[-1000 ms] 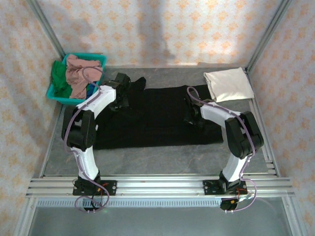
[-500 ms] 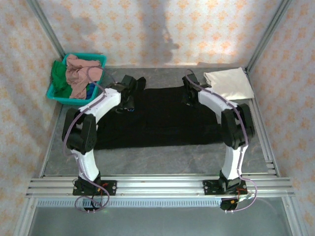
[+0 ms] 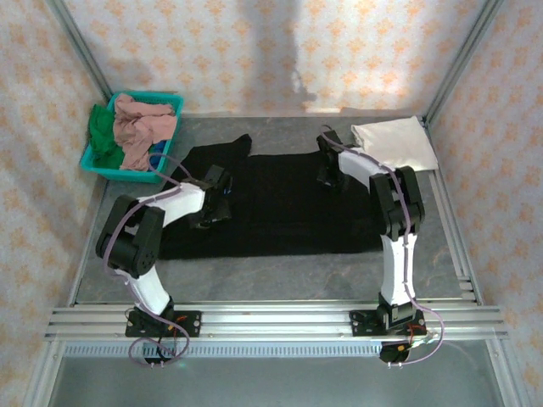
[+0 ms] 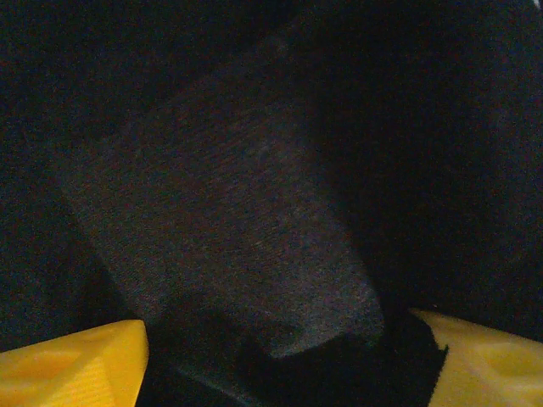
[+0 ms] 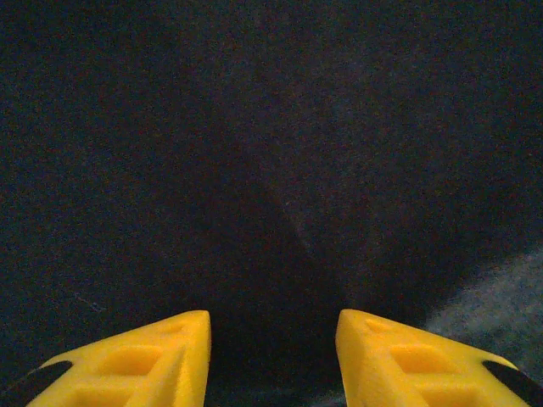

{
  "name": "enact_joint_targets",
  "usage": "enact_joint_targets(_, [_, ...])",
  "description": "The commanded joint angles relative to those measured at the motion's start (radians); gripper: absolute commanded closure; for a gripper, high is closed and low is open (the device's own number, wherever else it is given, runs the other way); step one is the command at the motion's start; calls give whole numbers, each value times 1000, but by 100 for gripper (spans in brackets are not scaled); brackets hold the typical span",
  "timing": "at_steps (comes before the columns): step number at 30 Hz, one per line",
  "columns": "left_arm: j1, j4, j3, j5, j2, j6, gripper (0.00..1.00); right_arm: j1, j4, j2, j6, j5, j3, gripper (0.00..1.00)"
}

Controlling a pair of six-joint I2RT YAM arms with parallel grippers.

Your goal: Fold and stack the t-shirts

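The large black t-shirt (image 3: 280, 203) lies spread flat across the middle of the table, one sleeve (image 3: 237, 146) pointing to the far left. My left gripper (image 3: 216, 193) hovers low over its left part, jaws wide apart; the left wrist view has a raised fold of black cloth (image 4: 237, 195) between the yellow fingertips (image 4: 76, 360), untouched. My right gripper (image 3: 329, 163) is at the shirt's far right edge, jaws apart over flat black cloth (image 5: 254, 127), with nothing pinched. The folded cream-white t-shirt (image 3: 394, 144) rests at the far right corner.
A teal basket (image 3: 89, 161) at the far left holds pink (image 3: 140, 127), green (image 3: 102, 131) and blue (image 3: 157, 157) shirts in a heap. Grey table (image 3: 271, 271) shows in front of the black shirt, and a corner of it (image 5: 509, 288) in the right wrist view. Metal frame posts border both sides.
My left gripper opened wider and drew back from the far-left sleeve toward the shirt's left middle. My right gripper moved from the shirt's right middle up to its far edge.
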Motion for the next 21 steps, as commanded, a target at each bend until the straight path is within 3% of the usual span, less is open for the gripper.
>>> enact_joint_targets(1, [6,-103,-89,7,-8,-20,20,5,-47,-68,48,-53,-130,57])
enact_joint_targets(4, [8,-156,-45,-7,-56,6,17,4,-51,-124,53,-72,-184,57])
enact_joint_targets(8, [8,-228,199,-37,-34,86,6,-2,-99,-154,18,-3,-85,56])
enact_joint_targets(10, [9,-254,364,-56,36,147,0,-13,-119,-151,-1,47,-14,55])
enact_joint_targets(14, [50,-329,718,-95,263,193,0,-63,-134,-107,-33,115,97,50])
enact_joint_targets(21, [117,-450,1281,-75,653,258,8,-139,-183,31,-75,117,237,44])
